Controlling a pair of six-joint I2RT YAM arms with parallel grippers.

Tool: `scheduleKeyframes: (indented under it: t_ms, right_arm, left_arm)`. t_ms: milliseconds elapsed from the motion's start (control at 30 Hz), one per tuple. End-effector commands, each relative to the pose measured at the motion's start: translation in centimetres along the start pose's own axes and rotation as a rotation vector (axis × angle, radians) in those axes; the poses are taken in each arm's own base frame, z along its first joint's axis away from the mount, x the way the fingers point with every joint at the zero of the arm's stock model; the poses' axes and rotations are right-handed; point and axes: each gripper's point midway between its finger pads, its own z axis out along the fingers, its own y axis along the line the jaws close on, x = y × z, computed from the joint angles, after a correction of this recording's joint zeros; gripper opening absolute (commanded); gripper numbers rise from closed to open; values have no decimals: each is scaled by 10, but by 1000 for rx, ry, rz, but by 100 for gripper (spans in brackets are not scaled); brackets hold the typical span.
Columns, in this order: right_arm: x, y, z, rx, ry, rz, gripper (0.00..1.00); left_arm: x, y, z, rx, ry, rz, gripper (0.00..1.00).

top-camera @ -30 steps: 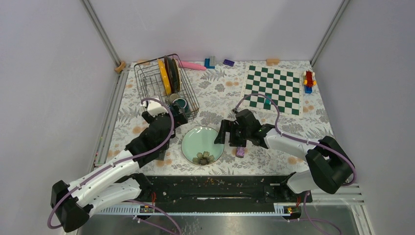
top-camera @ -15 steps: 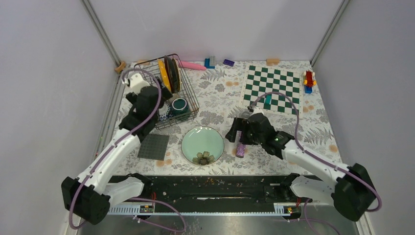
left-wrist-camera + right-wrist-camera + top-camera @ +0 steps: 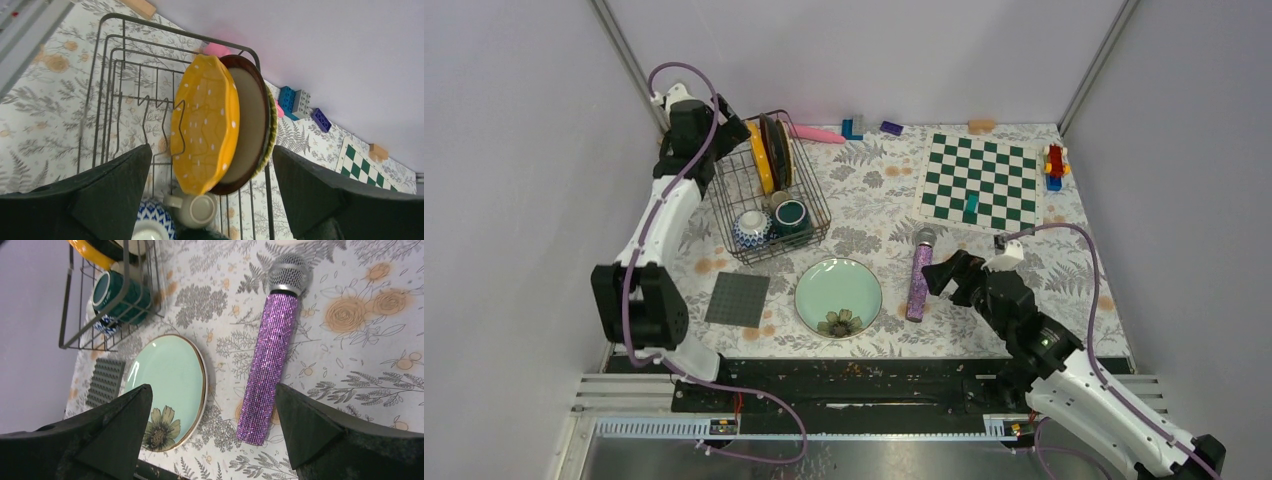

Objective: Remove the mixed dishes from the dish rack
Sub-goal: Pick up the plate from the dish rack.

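While the left pincer (image 3: 732, 133) hangs wide and empty at the far-left corner of the dish rack (image 3: 816, 195), the yellow woven-look plate (image 3: 205, 125) and dark red-rimmed cream plate (image 3: 250, 125) stand upright inside. The pale green floral plate (image 3: 838, 296) lies flat on the desk (image 3: 874, 190). The right pincer (image 3: 944, 274) is wide and empty beside the purple glitter cylinder (image 3: 918, 280).

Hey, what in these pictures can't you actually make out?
Left wrist view: the blue-white patterned bowl is cut off by the bottom edge.
Same view: only a greenish rim shows behind the dark red-rimmed cream plate; what it belongs to is hidden.
Right wrist view: the yellow plate is cut by the top edge.
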Motion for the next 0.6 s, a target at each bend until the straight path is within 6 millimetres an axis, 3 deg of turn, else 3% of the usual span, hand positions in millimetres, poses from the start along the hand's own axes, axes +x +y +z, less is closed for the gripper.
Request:
scheduleKeyframes:
  t_ms: [0, 167, 367, 567]
  right_arm:
    - [-19, -5, -5, 20, -110, 31, 100]
    - [-18, -5, -2, 29, -98, 10, 100]
    - [-14, -7, 2, 45, -75, -12, 100]
    - [-17, -11, 1, 59, -98, -14, 100]
  left_arm:
    - [-1, -23, 28, 140, 88, -5, 93]
    - [10, -31, 51, 176, 142, 9, 89]
    - [22, -12, 75, 61, 189, 10, 73]
    - [34, -5, 87, 42, 215, 14, 69]
